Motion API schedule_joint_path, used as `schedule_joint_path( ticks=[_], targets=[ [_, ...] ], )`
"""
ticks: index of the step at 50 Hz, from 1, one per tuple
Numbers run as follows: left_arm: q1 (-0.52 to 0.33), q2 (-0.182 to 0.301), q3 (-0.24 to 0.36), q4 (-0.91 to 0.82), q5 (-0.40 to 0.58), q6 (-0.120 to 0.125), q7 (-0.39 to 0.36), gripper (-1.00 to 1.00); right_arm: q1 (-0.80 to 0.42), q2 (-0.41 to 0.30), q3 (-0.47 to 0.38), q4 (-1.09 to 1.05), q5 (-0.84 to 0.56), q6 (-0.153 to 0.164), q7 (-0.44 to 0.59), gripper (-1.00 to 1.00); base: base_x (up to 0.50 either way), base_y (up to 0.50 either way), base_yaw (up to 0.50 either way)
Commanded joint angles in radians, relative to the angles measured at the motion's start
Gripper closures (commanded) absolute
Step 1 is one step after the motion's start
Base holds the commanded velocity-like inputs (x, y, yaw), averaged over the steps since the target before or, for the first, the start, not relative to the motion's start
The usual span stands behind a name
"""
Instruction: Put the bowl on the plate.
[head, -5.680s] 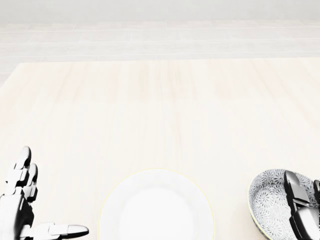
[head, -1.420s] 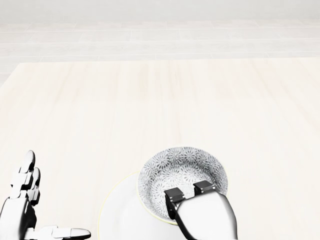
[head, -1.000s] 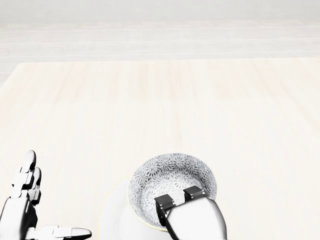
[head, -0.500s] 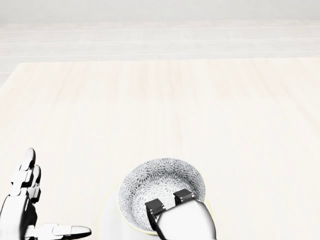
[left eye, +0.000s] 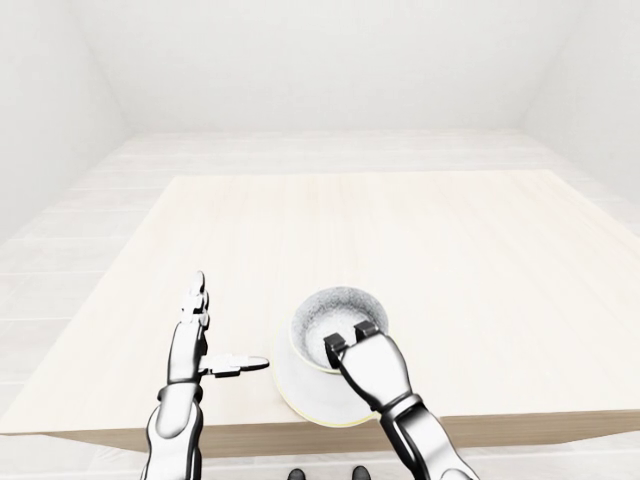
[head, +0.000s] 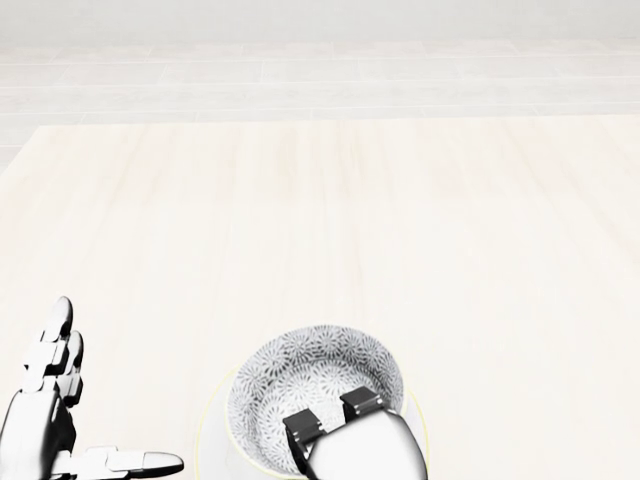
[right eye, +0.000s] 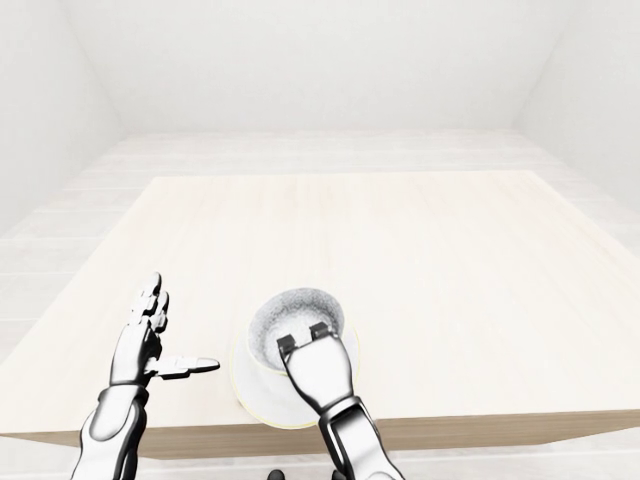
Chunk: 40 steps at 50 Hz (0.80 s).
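The grey flower-patterned bowl (head: 300, 375) hangs over the white plate (left eye: 303, 398) near the bottom of the head view, covering most of it. I cannot tell whether the bowl touches the plate. My right hand (head: 332, 412) is shut on the bowl's near rim, with two dark fingertips (head: 302, 424) hooked inside it and the thumb hidden. Left of the plate, my left hand (head: 100, 405) hovers open over the table, fingers straight and thumb pointing toward the plate, holding nothing.
The pale wooden table (left eye: 400, 240) stretches away toward the top of the views. Its near edge (left eye: 520, 425) runs just below the plate in the eye views. Light tiled floor (left eye: 330, 145) and white walls surround it.
My right hand has carried the bowl leftward and toward the bottom of the head view, from the table's right side to over the plate. The left hand has stayed put.
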<state>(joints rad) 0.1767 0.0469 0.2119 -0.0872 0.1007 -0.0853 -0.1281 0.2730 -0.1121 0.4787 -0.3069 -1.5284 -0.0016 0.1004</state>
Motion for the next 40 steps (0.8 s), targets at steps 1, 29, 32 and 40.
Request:
schedule_joint_path(
  ticks=[1,29,32,40],
  targets=[
    [0.002,0.0,-0.002,0.004,0.003,-0.002,0.002,-1.0,0.023,-0.013,0.015,-0.027,-0.004,0.003,-0.038,0.84,0.0,0.0,0.0],
    [0.002,0.0,-0.003,0.011,0.0,-0.002,0.003,-1.0,0.027,-0.028,0.056,0.01,0.003,0.005,-0.065,0.84,0.0,0.0,0.0],
    [0.002,0.001,-0.003,0.011,0.001,-0.002,0.003,-1.0,0.025,-0.027,0.057,0.004,0.004,0.006,-0.06,0.85,0.0,0.0,0.0],
    [0.008,0.0,-0.002,0.014,0.001,-0.002,0.003,-1.0,0.031,-0.033,0.066,0.018,0.01,-0.001,-0.071,0.85,0.0,0.0,0.0]
  ],
)
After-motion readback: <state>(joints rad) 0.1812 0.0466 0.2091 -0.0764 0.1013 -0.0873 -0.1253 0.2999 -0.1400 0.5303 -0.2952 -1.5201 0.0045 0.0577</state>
